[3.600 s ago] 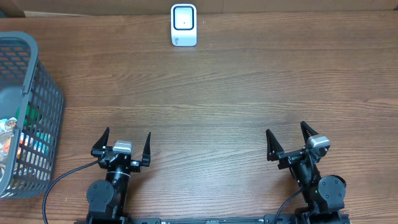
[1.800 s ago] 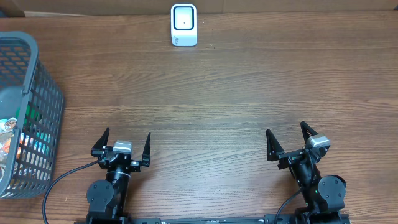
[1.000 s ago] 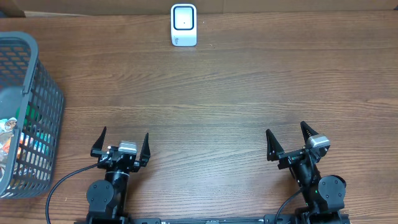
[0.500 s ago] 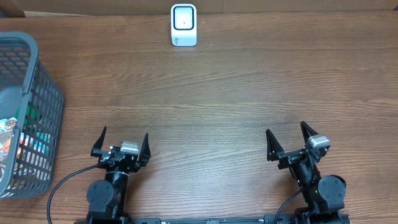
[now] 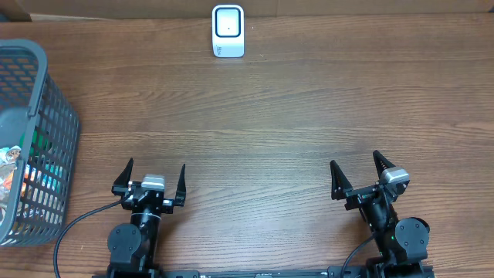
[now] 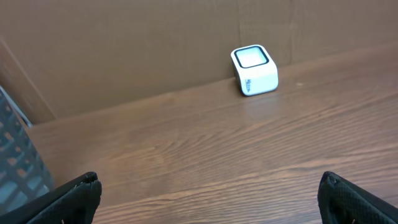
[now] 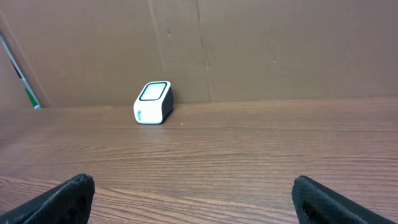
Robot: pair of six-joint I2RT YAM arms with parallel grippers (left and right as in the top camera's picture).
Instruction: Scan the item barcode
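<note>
Overhead, left hand: my left hand [image 5: 153,171] sits low at the near edge of the tabletop [image 5: 293,116], fingers spread wide, nothing between them.
Overhead, right hand: my right hand [image 5: 356,164] is parked the same way on the other side, spread wide and empty.
Overhead, scanner: the white barcode scanner [image 5: 228,31] stands at the far edge, well apart from both hands, its window facing up.
Overhead, item: the only goods I see are the colourful packets [image 5: 14,171] in the grey mesh basket [image 5: 62,131] at the far left. I cannot tell which of them is meant to be scanned.
Left wrist, view: I see only the two dark fingertips [image 6: 78,190] at the bottom corners, bare wood between them, the scanner [image 6: 254,70] against the cardboard backing [image 6: 124,43], and a sliver of the basket [image 6: 15,155] at the left edge.
Right wrist, view: much the same, with both fingertips [image 7: 71,190] low in the corners, the scanner [image 7: 153,102] far off to the left of centre, and no item anywhere on the wood.
Progress, done: as I judge it, nothing; no item is out of the basket, gripped, or near the scanner.
Progress, left: all of it. I have to reach into the basket, most likely with the left hand since it is nearer, lift a packet out, find its barcode and hold it to the scanner window.
</note>
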